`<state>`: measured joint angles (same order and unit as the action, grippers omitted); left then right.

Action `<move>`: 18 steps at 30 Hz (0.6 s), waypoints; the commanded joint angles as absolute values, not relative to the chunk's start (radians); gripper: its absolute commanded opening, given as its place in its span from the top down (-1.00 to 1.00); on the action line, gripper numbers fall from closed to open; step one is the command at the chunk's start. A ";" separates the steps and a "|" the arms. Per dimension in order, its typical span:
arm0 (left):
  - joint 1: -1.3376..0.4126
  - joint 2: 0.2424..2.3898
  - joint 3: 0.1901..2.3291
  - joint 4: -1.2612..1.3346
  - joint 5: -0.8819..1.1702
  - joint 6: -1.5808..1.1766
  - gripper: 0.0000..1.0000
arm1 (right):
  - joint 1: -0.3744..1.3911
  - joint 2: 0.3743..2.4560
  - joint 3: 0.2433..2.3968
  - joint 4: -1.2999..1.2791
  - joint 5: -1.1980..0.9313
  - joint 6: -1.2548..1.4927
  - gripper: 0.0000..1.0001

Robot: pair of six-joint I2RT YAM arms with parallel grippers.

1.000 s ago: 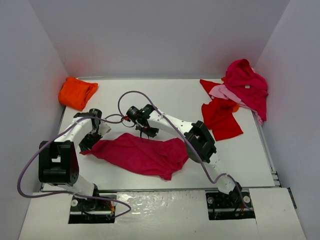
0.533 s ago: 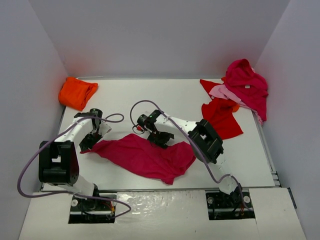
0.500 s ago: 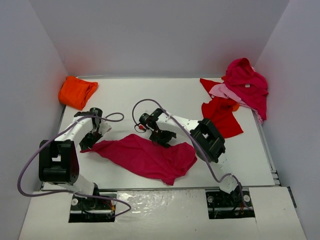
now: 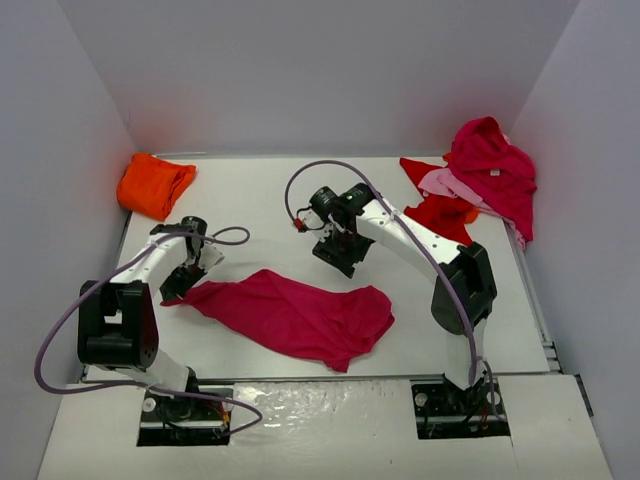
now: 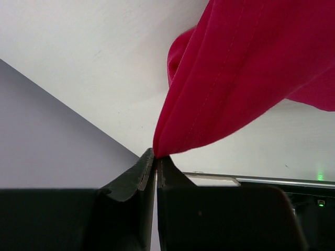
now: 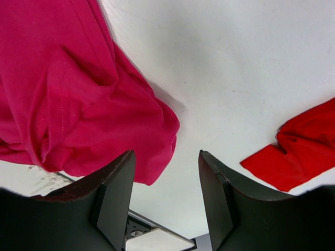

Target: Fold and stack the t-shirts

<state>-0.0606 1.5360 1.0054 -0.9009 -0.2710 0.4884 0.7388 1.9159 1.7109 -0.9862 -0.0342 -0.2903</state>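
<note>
A magenta-crimson t-shirt (image 4: pixel 295 312) lies spread and rumpled on the white table (image 4: pixel 260 200) in front of the arms. My left gripper (image 4: pixel 178 285) is shut on this t-shirt's left corner (image 5: pixel 162 146), which the left wrist view shows pinched between the jaw tips. My right gripper (image 4: pixel 340 255) hovers above the table behind the shirt's right end, open and empty (image 6: pixel 166 157). In the right wrist view the magenta t-shirt (image 6: pixel 73 104) lies to the left below it. An orange t-shirt (image 4: pixel 153 185) sits folded at the back left.
A heap of t-shirts lies at the back right: a magenta one (image 4: pixel 492 165), a light pink one (image 4: pixel 450 185) and a bright red one (image 4: pixel 442 235), whose edge (image 6: pixel 293 151) shows in the right wrist view. Grey walls enclose the table on three sides.
My right gripper has let go of the magenta t-shirt's upper right part, opened, and risen back and to the right. The shirt's right end has settled flat. The left gripper has not moved.
</note>
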 commanded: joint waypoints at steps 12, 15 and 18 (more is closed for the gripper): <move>-0.084 1.415 0.977 -0.957 -0.335 0.455 1.00 | 0.930 1.951 1.673 -0.974 -0.045 -0.300 -0.01; -0.083 1.411 0.974 -0.960 -0.334 0.451 1.00 | 0.930 1.969 1.653 -0.961 -0.049 -0.301 -0.02; -0.083 1.411 0.976 -0.964 -0.334 0.449 1.00 | 0.931 2.004 1.646 -0.952 -0.040 -0.295 -0.03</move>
